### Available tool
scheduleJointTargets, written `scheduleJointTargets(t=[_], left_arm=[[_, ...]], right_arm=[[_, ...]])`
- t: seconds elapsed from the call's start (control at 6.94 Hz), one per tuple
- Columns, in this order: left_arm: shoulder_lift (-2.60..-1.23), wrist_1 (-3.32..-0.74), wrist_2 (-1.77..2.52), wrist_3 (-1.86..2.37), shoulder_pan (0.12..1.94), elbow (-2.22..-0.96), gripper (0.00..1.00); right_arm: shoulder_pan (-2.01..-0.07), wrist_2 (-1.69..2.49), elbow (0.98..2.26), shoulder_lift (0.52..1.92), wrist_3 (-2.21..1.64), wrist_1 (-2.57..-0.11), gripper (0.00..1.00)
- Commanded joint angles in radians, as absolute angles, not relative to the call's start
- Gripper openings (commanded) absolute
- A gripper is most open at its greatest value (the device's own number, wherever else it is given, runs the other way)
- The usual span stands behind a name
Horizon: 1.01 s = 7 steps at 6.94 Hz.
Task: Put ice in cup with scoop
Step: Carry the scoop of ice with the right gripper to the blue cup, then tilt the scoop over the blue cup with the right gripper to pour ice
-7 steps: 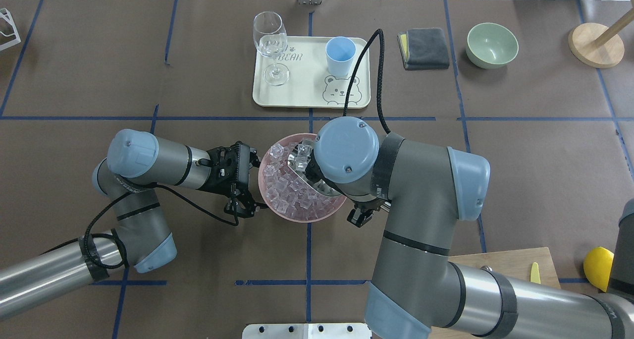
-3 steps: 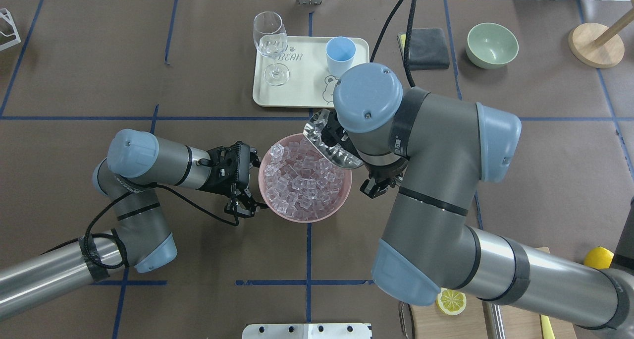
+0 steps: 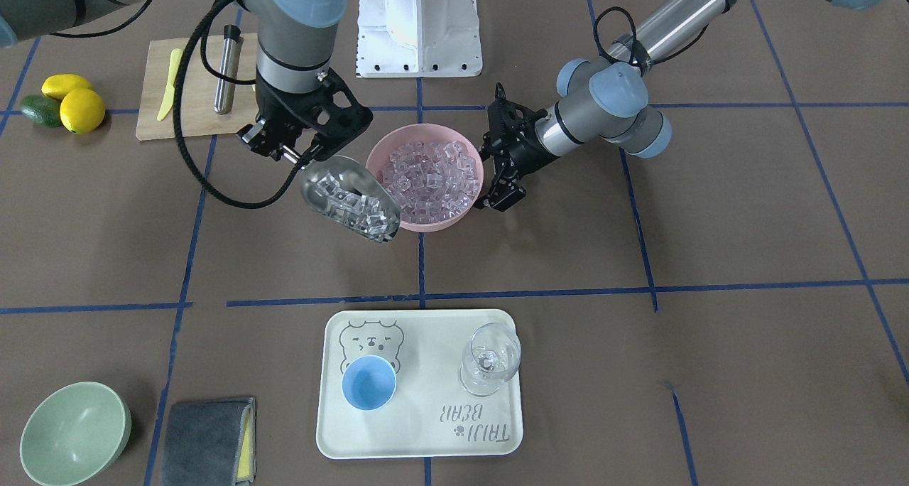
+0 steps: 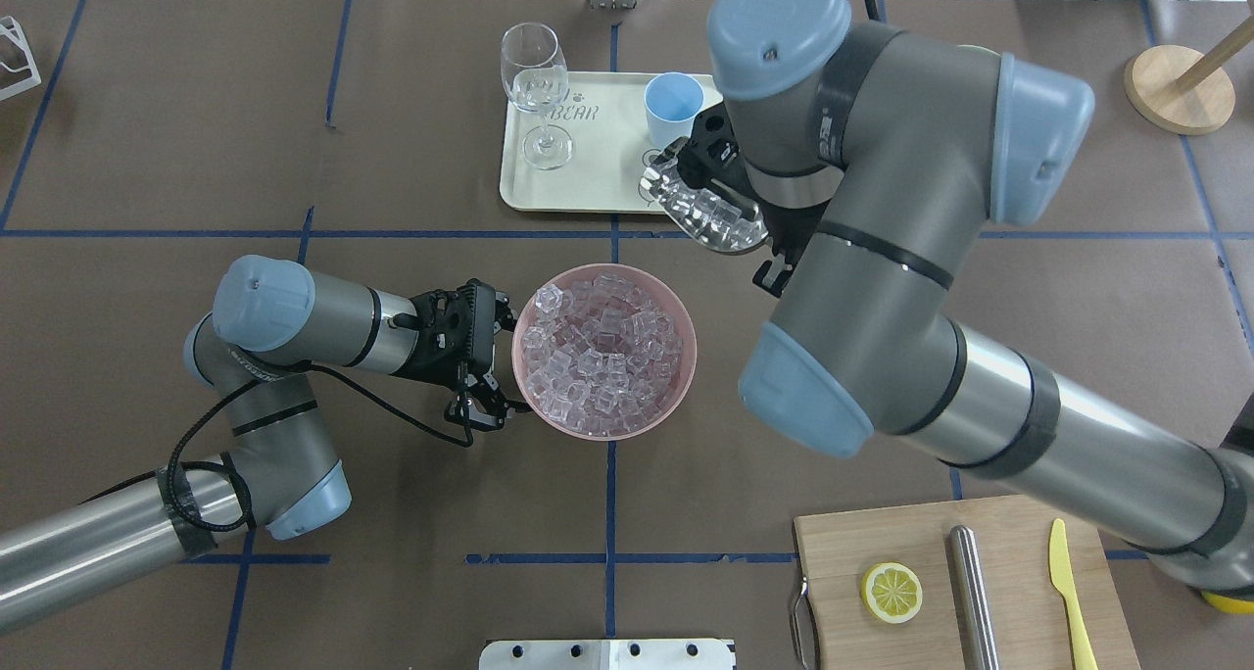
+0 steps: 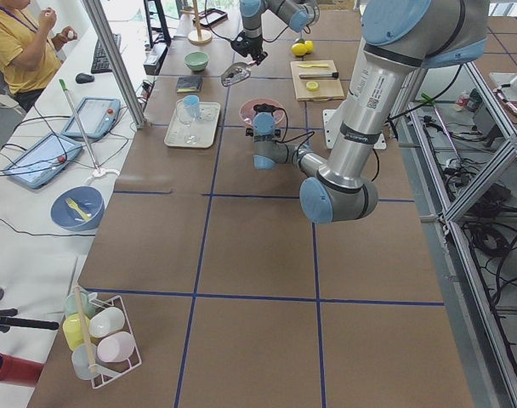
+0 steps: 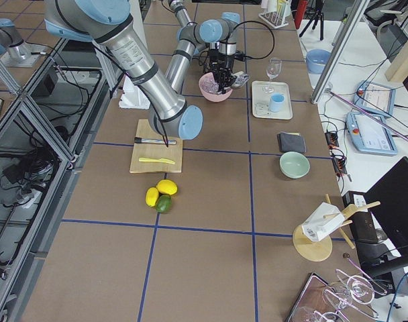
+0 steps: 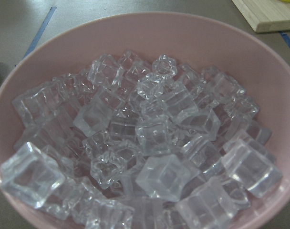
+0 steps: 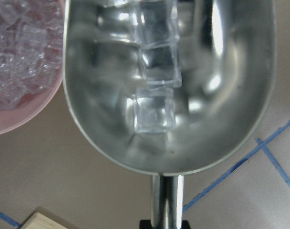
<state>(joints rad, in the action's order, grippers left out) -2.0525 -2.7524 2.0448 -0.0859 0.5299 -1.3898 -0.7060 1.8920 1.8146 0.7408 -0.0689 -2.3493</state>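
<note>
Right gripper (image 3: pixel 284 147), jaws clamped on loaded scoop (image 3: pixel 349 199), has left the bowl (image 3: pixel 425 175) toward cup (image 3: pixel 368 381); left jaws open at bowl rim.

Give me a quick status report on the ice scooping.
Right gripper shut on scoop, loaded with ice, short of the cup. Left gripper at pink bowl rim. Nothing between scoop and cup.

I'm looking in on a robotics lab: the table (image 5: pixel 258 255) is papered brown and gridded with blue tape, aluminium framing (image 5: pixel 484 127) and loose cables run beside it, and a person (image 5: pixel 20 47) sits at tablets (image 5: pixel 37 157) nearby.
</note>
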Motion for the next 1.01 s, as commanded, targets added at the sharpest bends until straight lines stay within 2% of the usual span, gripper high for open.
scheduleJointTargets(t=[0.0, 0.43, 0.86], left_arm=[[-2.056, -2.753, 2.045, -0.086, 0.529, -1.390, 1.00], [-2.062, -2.753, 2.045, -0.086, 0.529, -1.390, 1.00], [-2.062, -2.753, 2.045, -0.087, 0.529, -1.390, 1.00]], right_arm=[[-0.823, 1.939, 1.554, 0.614, 0.059, -2.346, 0.00], [-0.877, 1.934, 1.289, 0.558, 0.124, -2.197, 0.00], [-0.876, 1.919, 1.226, 0.531, 0.192, -2.221, 0.00]])
